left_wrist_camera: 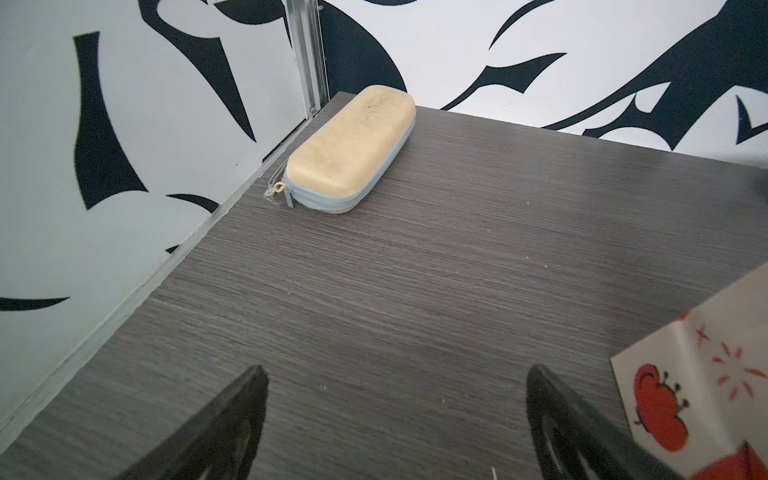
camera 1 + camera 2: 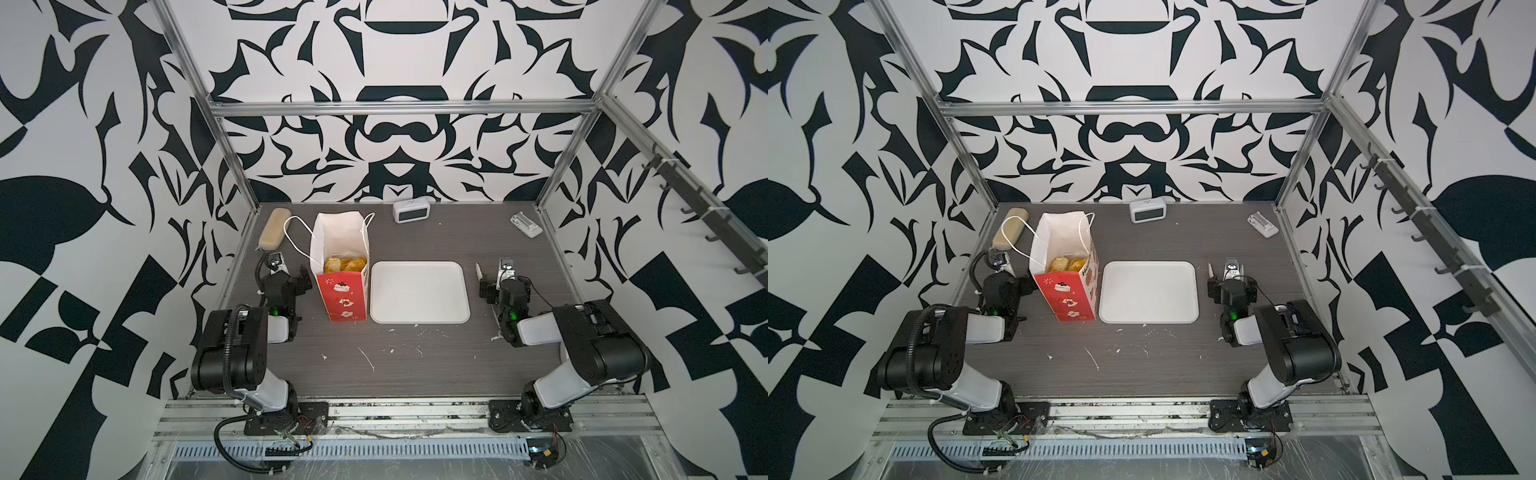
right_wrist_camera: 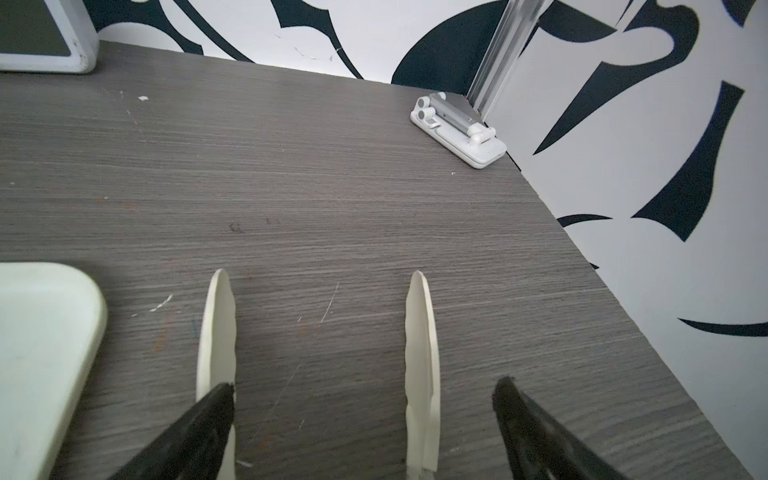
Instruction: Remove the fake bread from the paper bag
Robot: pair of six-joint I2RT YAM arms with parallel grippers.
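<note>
Left claw (image 1: 397,374) and right claw (image 3: 320,276) gape empty (bare tabletop (image 1: 415,291) ahead); paper bag (image 2: 343,299) stands beside tray (image 2: 419,320).

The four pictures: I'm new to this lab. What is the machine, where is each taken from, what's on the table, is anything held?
Two robot arms stand at the near edge, each ending in a two-fingered gripper. Two pictures look down from overhead; two come from cameras on the wrists. On the table: a paper bag with fake bread inside, a white tray beside it, a tan case, a clock, a white gadget. The left gripper and right gripper are open, holding nothing.
</note>
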